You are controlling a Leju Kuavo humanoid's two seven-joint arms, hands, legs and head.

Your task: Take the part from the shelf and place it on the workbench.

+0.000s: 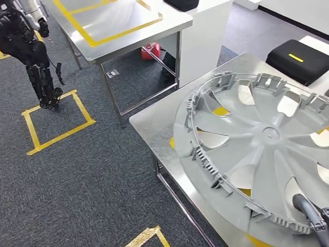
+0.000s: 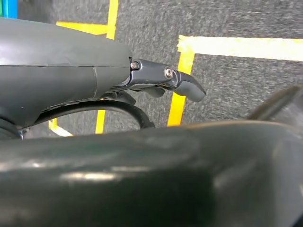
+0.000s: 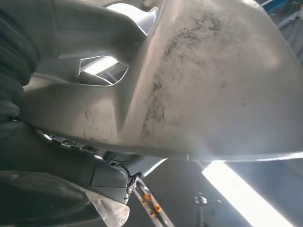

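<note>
A large grey wheel cover is held face down above a steel table. The robot's right hand grips its near rim. The left hand hangs over the grey carpet beside yellow floor tape, fingers loosely extended, holding nothing.

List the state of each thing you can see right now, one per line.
Wheel cover: inner side up, over the workbench, gripped at its near rim.
Right hand: holds the wheel cover's rim.
Left hand: hangs over the floor, holding nothing; fingers loosely extended.
Far table: bare inside its yellow tape outline.
</note>
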